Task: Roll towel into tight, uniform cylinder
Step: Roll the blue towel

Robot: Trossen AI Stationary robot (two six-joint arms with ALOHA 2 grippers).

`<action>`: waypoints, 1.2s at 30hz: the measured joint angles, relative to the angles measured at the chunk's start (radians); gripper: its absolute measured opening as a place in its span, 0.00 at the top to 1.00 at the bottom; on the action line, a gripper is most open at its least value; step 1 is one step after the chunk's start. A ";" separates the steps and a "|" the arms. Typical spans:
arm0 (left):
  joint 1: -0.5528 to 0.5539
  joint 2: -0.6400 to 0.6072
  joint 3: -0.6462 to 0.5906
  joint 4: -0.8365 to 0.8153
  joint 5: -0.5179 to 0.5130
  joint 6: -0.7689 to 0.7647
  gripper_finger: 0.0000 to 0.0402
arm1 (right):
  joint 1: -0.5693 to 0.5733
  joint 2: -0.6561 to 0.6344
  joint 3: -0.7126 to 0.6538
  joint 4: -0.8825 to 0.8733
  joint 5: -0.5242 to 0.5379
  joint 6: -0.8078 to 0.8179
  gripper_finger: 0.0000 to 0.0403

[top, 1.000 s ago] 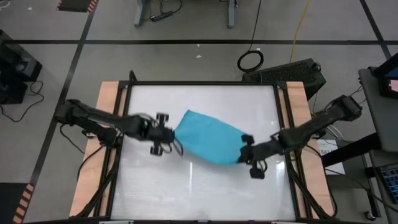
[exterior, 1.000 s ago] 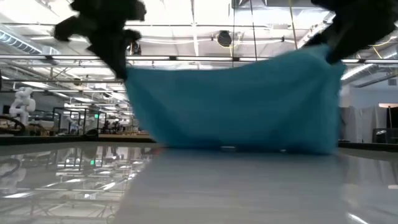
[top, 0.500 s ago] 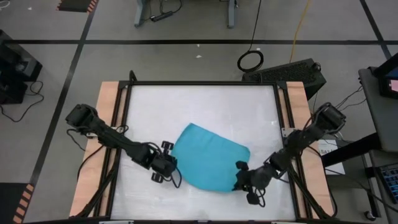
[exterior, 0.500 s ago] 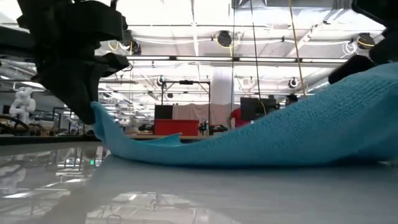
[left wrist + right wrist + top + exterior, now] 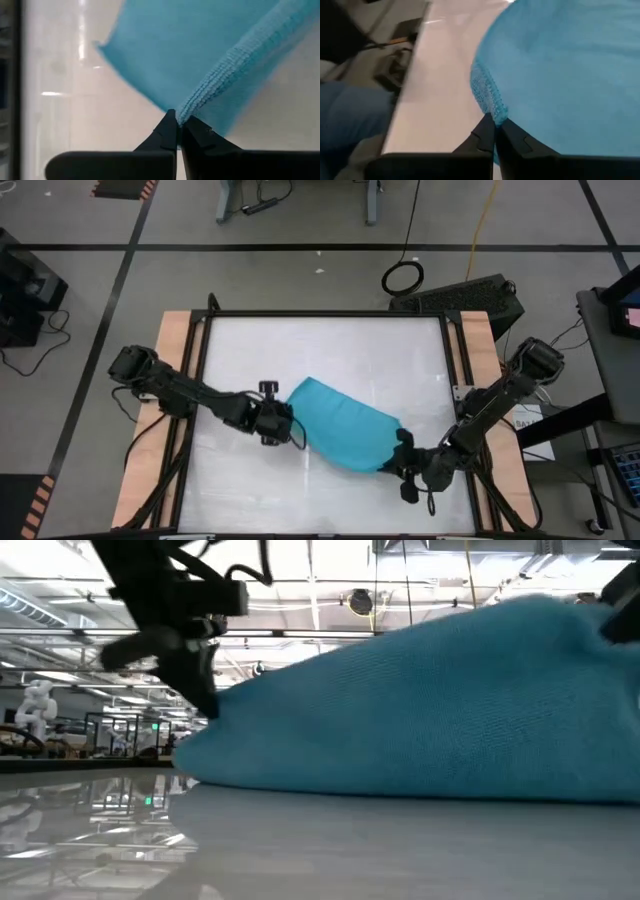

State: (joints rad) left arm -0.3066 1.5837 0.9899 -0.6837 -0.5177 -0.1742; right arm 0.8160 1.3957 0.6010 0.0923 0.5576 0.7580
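Mid-bench [image 5: 330, 340] lies the towel [image 5: 343, 426] — left tool [image 5: 284, 423] and right tool [image 5: 398, 460] each pinched tight on a corner. Spreading it flat looks unfinished; rolling needs that first.

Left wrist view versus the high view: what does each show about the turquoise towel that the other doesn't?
Only the left wrist view shows the left gripper's fingertips pinched shut on the stitched hem of the small, soft turquoise-blue towel. Only the high view shows the whole towel stretched between the left gripper and the right gripper over the white tabletop, each gripper at one end. Both show the towel unrolled and held by the left gripper.
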 joint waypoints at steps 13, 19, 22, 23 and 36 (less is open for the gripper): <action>0.201 0.000 0.000 0.290 -0.062 0.192 0.98 | 0.004 -0.047 0.000 -0.272 0.071 0.358 1.00; 0.285 0.006 0.000 0.315 -0.012 0.233 0.98 | 0.004 -0.047 0.000 -0.364 0.087 0.460 1.00; 0.320 0.028 0.001 0.319 0.021 0.237 0.98 | 0.004 -0.047 0.000 -0.426 0.109 0.533 1.00; 0.329 0.040 0.001 0.330 0.030 0.242 0.98 | 0.004 -0.047 0.000 -0.444 0.119 0.556 1.00; 0.364 0.194 0.001 0.510 -0.005 0.287 0.73 | 0.004 -0.031 0.000 -0.659 0.156 0.790 0.88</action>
State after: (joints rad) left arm 0.0576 1.7775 0.9909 -0.1733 -0.5225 0.1127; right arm 0.8200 1.3650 0.6006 -0.5664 0.7132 1.5479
